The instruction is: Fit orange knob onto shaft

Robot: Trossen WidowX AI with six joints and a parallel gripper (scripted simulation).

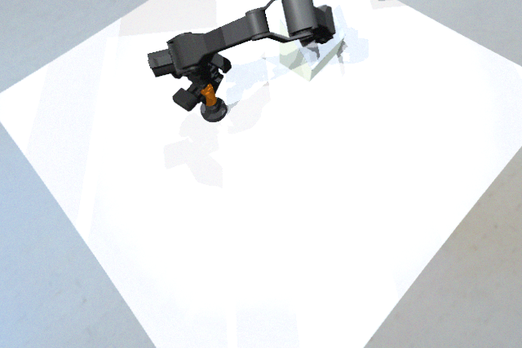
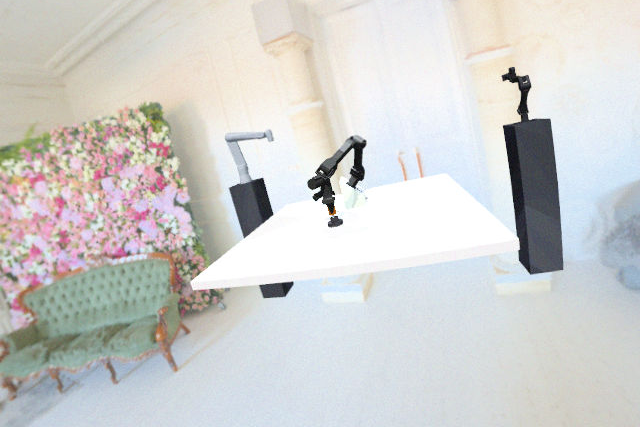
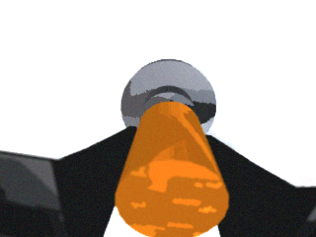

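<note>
My claw point(image 1: 205, 93) grips the orange knob point(image 1: 207, 94) over the round pedestal point(image 1: 214, 112); the shaft seems hidden.

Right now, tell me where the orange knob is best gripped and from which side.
Grip the orange knob across its round side wall, coming from above, as the gripper already does. It stands upright over the round pedestal, so its underside must stay free to slide down. Whether the flats line up cannot be seen.
</note>
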